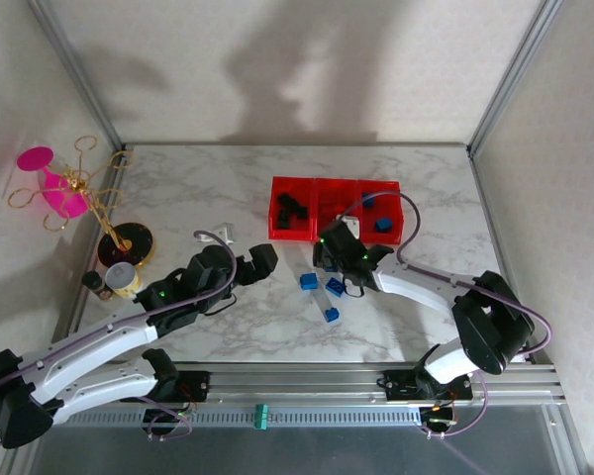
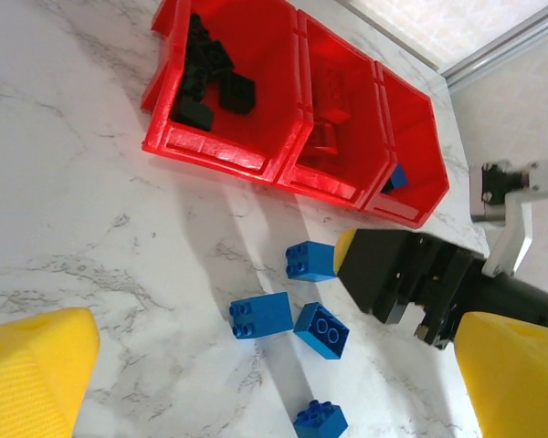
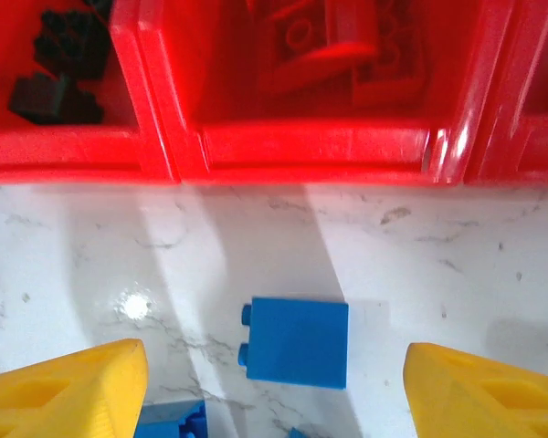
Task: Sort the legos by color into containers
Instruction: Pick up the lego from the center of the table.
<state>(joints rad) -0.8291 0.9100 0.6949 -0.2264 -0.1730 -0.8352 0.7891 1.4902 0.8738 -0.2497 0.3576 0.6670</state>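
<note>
1. Your left gripper (image 2: pixel 279 333) is hanging back, fingers spread wide and holding nothing, to the left of the loose blue legos (image 2: pixel 260 315) on the table (image 2: pixel 91 228)
2. Your right gripper (image 3: pixel 274 356) is straddling one blue brick (image 3: pixel 297 342), fingers parted and touching neither side, likely lining up a pinch
3. Beyond, the containers (image 3: pixel 301 146) are keeping black, red and blue apart; blue belongs in the right-end bin

Containers: three joined translucent red plastic bins (image 1: pixel 293 236), one upright row.
Black plastic bricks (image 2: pixel 210 78): left bin.
Red bricks (image 3: pixel 347 46): middle bin.
Blue bricks (image 2: pixel 260 315): four loose just before the bins; others in the right bin.
</note>
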